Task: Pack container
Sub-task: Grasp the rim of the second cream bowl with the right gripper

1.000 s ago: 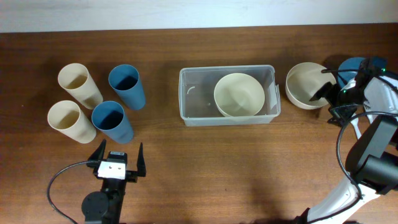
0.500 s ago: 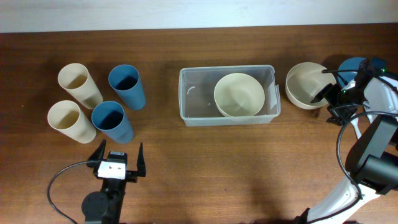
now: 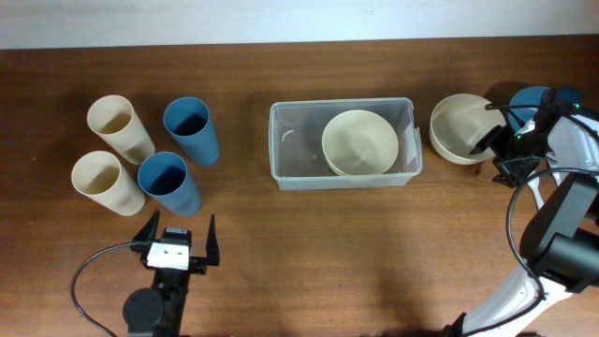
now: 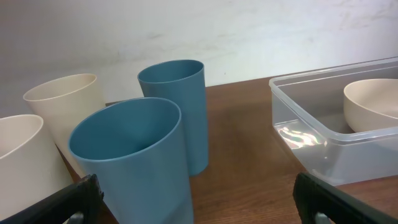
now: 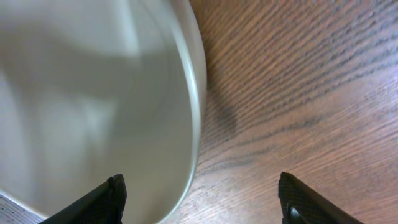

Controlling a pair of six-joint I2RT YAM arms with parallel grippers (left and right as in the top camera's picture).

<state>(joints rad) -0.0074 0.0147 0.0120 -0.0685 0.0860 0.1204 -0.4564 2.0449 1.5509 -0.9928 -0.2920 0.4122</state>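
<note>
The container [image 3: 295,154] rests on the surface [image 3: 281,243], 1 cream bowl [image 3: 359,142] inside it. To its right, the right gripper [image 3: 488,140] holds its jaws open astride a spare cream bowl's [image 3: 454,126] rim. To its left stand 4 cups [image 3: 192,126]. The left gripper's [image 3: 178,240] jaws are spread and empty.

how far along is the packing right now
One cream bowl sits in the container. The right gripper has its fingers open astride the rim of a second cream bowl beside it, not yet gripped. Four cups and a blue bowl are left outside; the left gripper hangs open.
</note>
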